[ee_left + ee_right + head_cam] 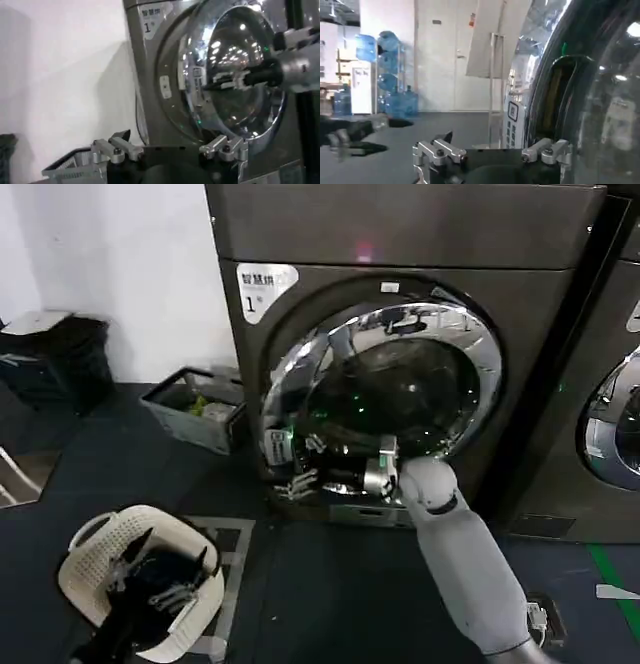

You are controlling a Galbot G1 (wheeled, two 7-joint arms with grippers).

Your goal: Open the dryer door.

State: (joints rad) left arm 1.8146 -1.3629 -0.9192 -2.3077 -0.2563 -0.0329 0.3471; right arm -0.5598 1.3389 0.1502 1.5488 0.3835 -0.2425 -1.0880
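Chrome and dark glass are being shown at the centre of the head view, where the dryer door (400, 384) of the machine (300, 374) labelled "1" is being held slightly ajar, its left edge standing off the grey front panel. The right gripper (300, 474) is being kept at the lower left rim of the door, with the pale right arm (460, 554) reaching up to it from the lower right of the frame. Its fingers (440, 150) are being held spread apart in the right wrist view, with nothing seen between them and the door's edge (560, 100) just beside them. In the left wrist view the left gripper (170, 150) is being held low in the frame with its fingers (112, 150) likewise spread and empty, well apart from the door (235, 75). A white laundry basket (100, 554) is being shown on the dark floor at the lower left of the head view, and a grey crate (190, 414) beside the machine.
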